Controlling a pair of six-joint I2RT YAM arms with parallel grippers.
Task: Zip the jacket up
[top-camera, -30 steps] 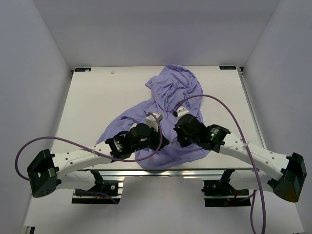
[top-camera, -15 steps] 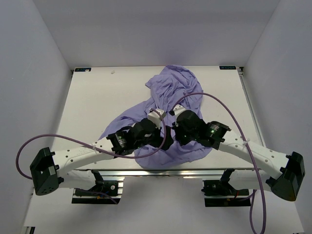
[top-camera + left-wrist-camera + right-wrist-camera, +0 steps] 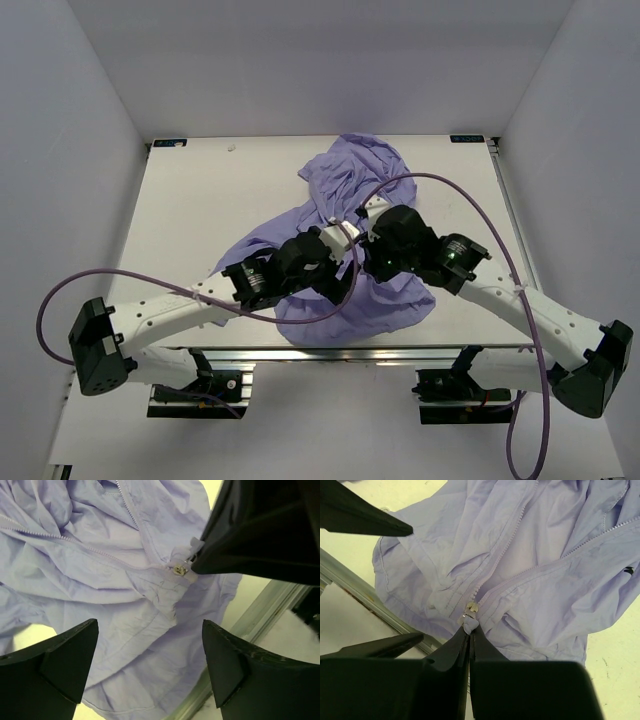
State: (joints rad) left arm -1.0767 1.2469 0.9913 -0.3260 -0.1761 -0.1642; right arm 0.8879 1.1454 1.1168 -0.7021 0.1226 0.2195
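The lavender jacket (image 3: 355,180) lies crumpled on the white table (image 3: 200,200), its hem near the front edge. My right gripper (image 3: 470,628) is shut on the fabric pull tab of the zipper slider (image 3: 469,611), with the two open rows of teeth running away above it. In the left wrist view the same slider (image 3: 179,570) shows under the right gripper's black fingers (image 3: 260,530). My left gripper (image 3: 150,665) stands open above the jacket's lower front (image 3: 100,590), holding nothing. From above, both grippers (image 3: 345,270) (image 3: 365,238) meet over the jacket's middle.
The table's metal front rail (image 3: 350,582) runs just beyond the jacket's hem, also visible as a rail (image 3: 250,620) in the left wrist view. Purple cables (image 3: 440,190) loop over both arms. White enclosure walls (image 3: 60,150) stand on three sides.
My left gripper has opened and let go of the jacket. Both arms have shifted farther up the table; the right gripper stays shut on the zipper pull.
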